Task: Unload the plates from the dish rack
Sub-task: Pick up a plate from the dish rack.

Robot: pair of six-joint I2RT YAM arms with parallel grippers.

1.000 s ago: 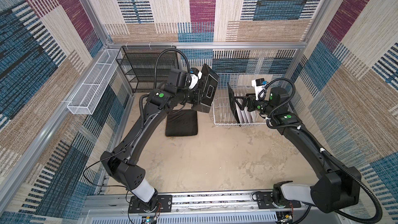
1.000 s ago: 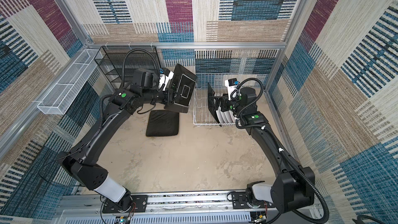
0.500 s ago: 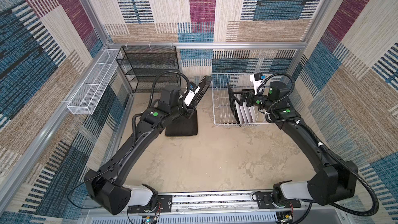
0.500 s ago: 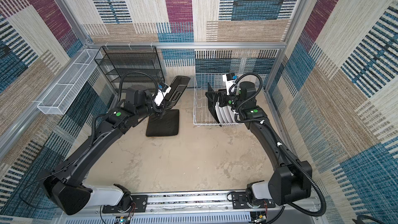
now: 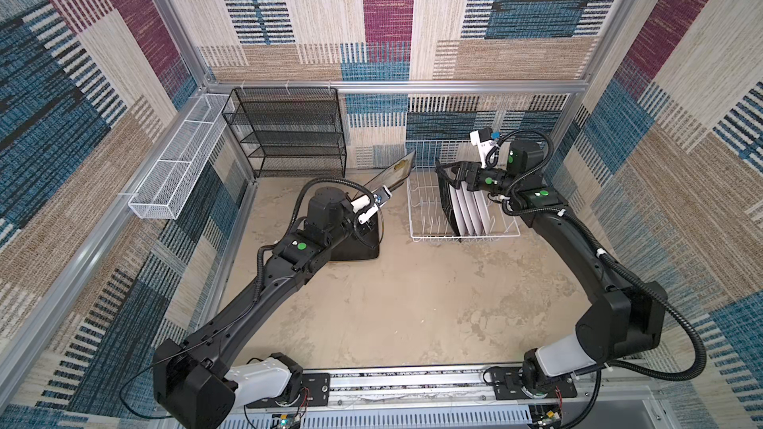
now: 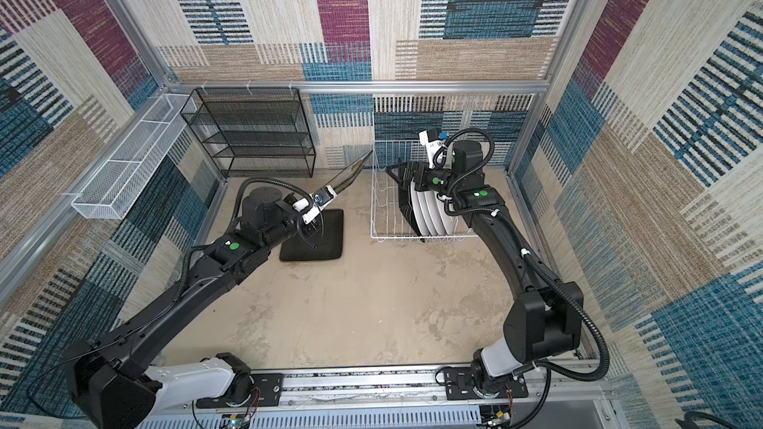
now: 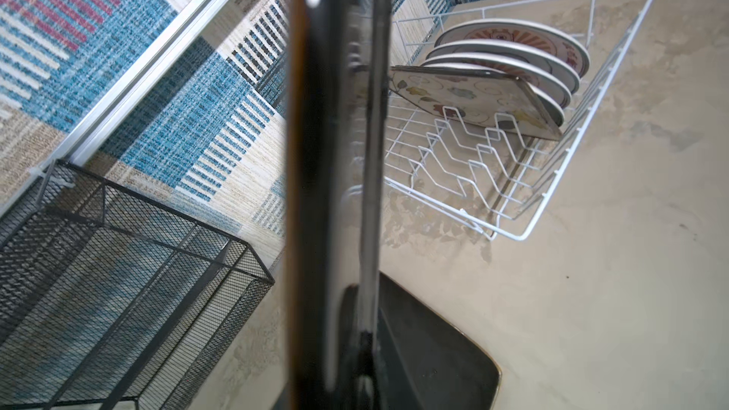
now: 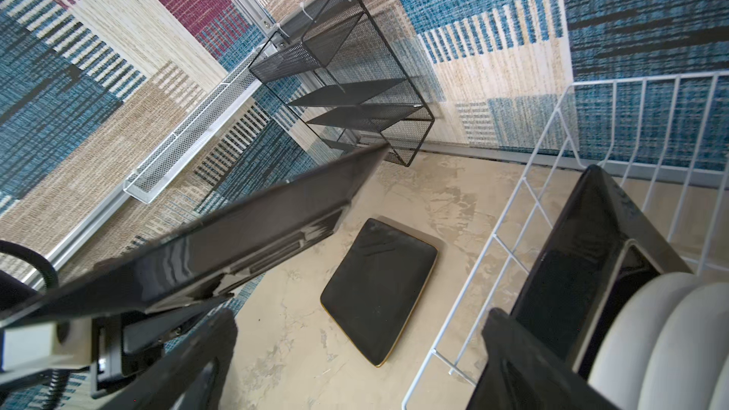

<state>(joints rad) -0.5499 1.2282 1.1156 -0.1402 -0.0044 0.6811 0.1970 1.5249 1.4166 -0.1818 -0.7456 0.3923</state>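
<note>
Got the left gripper [image 5: 383, 195] pinched on a square plate [image 5: 395, 172], tilted over the face-down plate [image 5: 360, 248] on the floor [image 5: 413, 303], probably for stacking, and the right gripper [image 5: 445, 175] spread wide over the next square plate [image 5: 448, 210] in the rack [image 5: 422, 216].

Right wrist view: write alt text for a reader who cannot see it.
A black-backed square plate is held tilted; a second plate lies face down on the table. The white dish rack holds a third plate and round plates.

Black mesh shelf [image 5: 285, 134] stands beside white basket [image 5: 177, 169]
</note>
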